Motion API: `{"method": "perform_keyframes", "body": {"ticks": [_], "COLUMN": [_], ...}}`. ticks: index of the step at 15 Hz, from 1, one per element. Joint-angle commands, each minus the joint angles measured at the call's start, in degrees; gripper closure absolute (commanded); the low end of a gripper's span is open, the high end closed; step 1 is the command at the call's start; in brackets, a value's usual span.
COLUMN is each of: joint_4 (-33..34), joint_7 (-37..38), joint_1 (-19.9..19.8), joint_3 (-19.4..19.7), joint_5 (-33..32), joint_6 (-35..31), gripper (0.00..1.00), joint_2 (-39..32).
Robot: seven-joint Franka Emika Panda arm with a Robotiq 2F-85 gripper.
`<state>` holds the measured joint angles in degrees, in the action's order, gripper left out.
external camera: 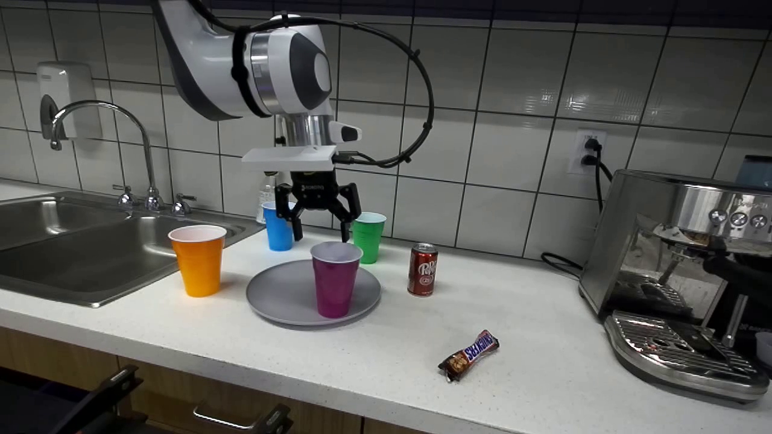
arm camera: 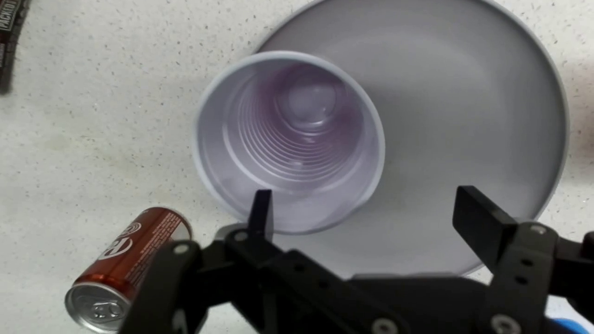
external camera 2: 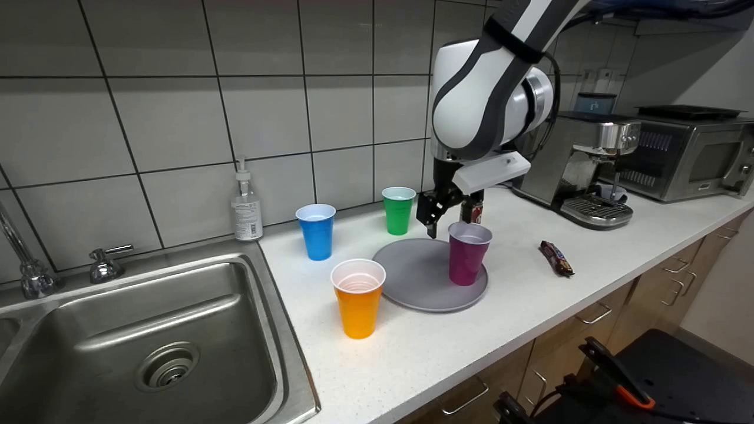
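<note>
Speckled white counter (external camera: 543,337) before me, backed by a pale tiled wall (external camera: 506,150), carries a round grey plate (external camera: 277,292). On it, near one edge, the purple cup (external camera: 335,286) stands upright: magenta outside, thin pale rim, lilac-white interior with concentric ridges, pinker toward the base. Above hangs the gripper (external camera: 321,233), jaws spread wide; in the wrist view one finger (arm camera: 262,213) overlaps the rim, contact undetermined. A red soda can (external camera: 421,269) stands upright near the plate.
</note>
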<state>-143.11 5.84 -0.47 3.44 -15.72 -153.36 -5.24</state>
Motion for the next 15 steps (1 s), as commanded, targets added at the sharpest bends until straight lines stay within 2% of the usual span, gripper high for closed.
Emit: {"method": "perform_keyframes", "body": {"ticks": [1,15], "joint_4": [-1.15,-3.03], "joint_7": [-0.06,-7.26], "joint_1": [0.29,3.51], "joint_3": [-0.63,-5.92], "joint_5": [1.25,13.88], "joint_6": [-1.24,-2.07], "gripper": [0.0,0.0], "joint_2": [2.63,6.96]}}
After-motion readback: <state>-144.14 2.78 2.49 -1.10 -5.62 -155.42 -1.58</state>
